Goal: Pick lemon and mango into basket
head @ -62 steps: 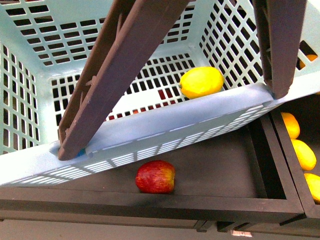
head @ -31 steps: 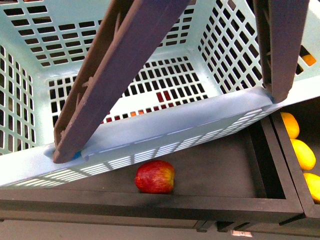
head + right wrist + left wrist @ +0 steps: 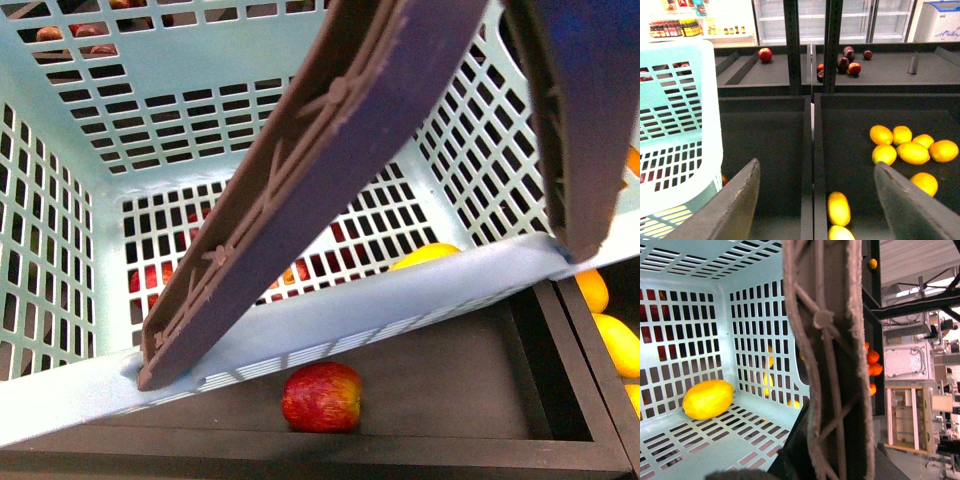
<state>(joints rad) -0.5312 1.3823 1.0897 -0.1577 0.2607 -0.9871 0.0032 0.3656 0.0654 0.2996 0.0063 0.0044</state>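
Observation:
The light turquoise basket (image 3: pixel 60 250) fills the front view, tilted, with its two brown handles (image 3: pixel 300 200) raised across it. A yellow lemon (image 3: pixel 425 256) lies inside, half hidden behind the near rim. It shows whole on the slotted floor in the left wrist view (image 3: pixel 708 399). My left gripper (image 3: pixel 815 455) is shut on a brown handle (image 3: pixel 832 365) and is mostly hidden by it. My right gripper (image 3: pixel 817 200) is open and empty above a black shelf bin. The basket (image 3: pixel 680 125) is beside it. Elongated yellow fruit (image 3: pixel 839 208) lie right below it. I cannot tell which are mangoes.
A red apple (image 3: pixel 322 396) lies in the black shelf tray under the basket. A heap of yellow fruit (image 3: pixel 912 152) sits in the bin beyond a black divider (image 3: pixel 811 165). Red apples (image 3: pixel 765 54) and dark fruit (image 3: pixel 847 62) lie on the far shelf.
The basket has swung and tilted, and its handles fill more of the view. The lemon rolled inside it: out of sight half a second ago, now against the near wall.

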